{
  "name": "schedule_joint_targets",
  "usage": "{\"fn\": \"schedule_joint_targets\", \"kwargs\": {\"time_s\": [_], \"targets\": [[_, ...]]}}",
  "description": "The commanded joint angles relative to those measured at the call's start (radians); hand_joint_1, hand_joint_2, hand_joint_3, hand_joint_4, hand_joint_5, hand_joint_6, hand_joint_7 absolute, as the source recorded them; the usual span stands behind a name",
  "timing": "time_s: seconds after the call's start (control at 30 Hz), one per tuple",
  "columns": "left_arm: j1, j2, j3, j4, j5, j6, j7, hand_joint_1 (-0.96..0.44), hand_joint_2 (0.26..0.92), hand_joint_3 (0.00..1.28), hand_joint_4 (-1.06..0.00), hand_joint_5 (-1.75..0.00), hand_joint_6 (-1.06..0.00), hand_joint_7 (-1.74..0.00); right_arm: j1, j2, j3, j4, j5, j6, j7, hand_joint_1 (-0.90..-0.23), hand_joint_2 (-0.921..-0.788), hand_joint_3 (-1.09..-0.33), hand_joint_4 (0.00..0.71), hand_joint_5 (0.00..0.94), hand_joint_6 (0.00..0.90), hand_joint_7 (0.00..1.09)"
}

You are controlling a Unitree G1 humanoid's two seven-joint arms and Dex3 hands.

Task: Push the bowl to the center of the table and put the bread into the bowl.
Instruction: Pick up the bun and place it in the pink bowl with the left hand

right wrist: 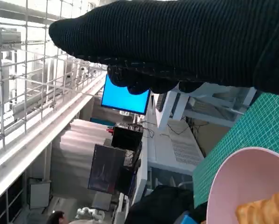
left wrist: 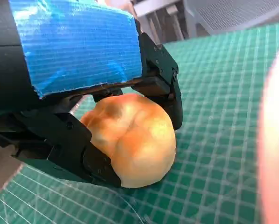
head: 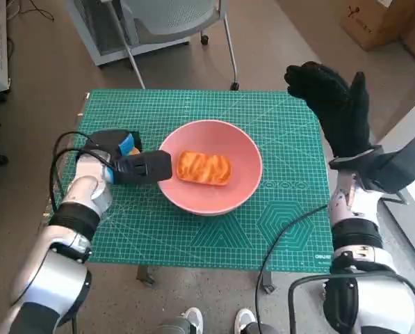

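Left hand [left wrist: 78, 93] clasping a bread roll [left wrist: 132, 140] beside pink bowl [head: 210, 167] holding bread [head: 204, 168], right hand [head: 332, 104] raised, apparently spread

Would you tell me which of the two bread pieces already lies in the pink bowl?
The flat striped bread lies in the bowl; the round bun sits within the left hand.

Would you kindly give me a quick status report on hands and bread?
Left hand grips a bread roll on the mat beside the bowl. Right hand raised, open, holding nothing. One bread already in bowl. No obstruction seen.
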Motion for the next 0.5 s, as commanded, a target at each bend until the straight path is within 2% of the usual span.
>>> {"fn": "schedule_joint_targets", "kwargs": {"time_s": [0.03, 0.17, 0.27, 0.37, 0.5], "targets": [[0.051, 0.087, 0.040, -0.261, 0.021, 0.074, -0.070, 0.00, 0.921, 0.19, -0.53, -1.39, -0.52, -1.21, 0.023, 0.010, 0.007, 0.001, -0.005, 0.011, -0.006, -0.718, -0.921, -0.743, 0.207, 0.000, 0.337, 0.00], [0.104, 0.138, 0.087, -0.492, 0.027, 0.125, -0.117, 0.00, 0.886, 0.16, -0.62, -1.24, -0.63, -1.18, 0.021, 0.013, 0.009, 0.000, -0.007, 0.013, -0.010, -0.718, -0.921, -0.744, 0.205, 0.000, 0.339, 0.00], [0.141, 0.161, 0.126, -0.651, 0.033, 0.157, -0.137, 0.00, 0.864, 0.15, -0.69, -1.22, -0.69, -1.06, 0.019, 0.016, 0.009, 0.000, -0.006, 0.014, -0.010, -0.717, -0.921, -0.745, 0.202, 0.000, 0.338, 0.00], [0.176, 0.172, 0.166, -0.803, 0.033, 0.168, -0.150, 0.00, 0.859, 0.14, -0.73, -1.20, -0.70, -1.03, 0.017, 0.019, 0.009, 0.001, -0.005, 0.012, -0.007, -0.715, -0.921, -0.746, 0.202, 0.000, 0.338, 0.00], [0.198, 0.163, 0.201, -0.957, 0.036, 0.187, -0.168, 0.00, 0.880, 0.09, -0.76, -1.12, -0.69, -1.09, 0.014, 0.022, 0.011, -0.001, -0.007, 0.005, -0.008, -0.712, -0.921, -0.748, 0.199, 0.000, 0.337, 0.00]]}}
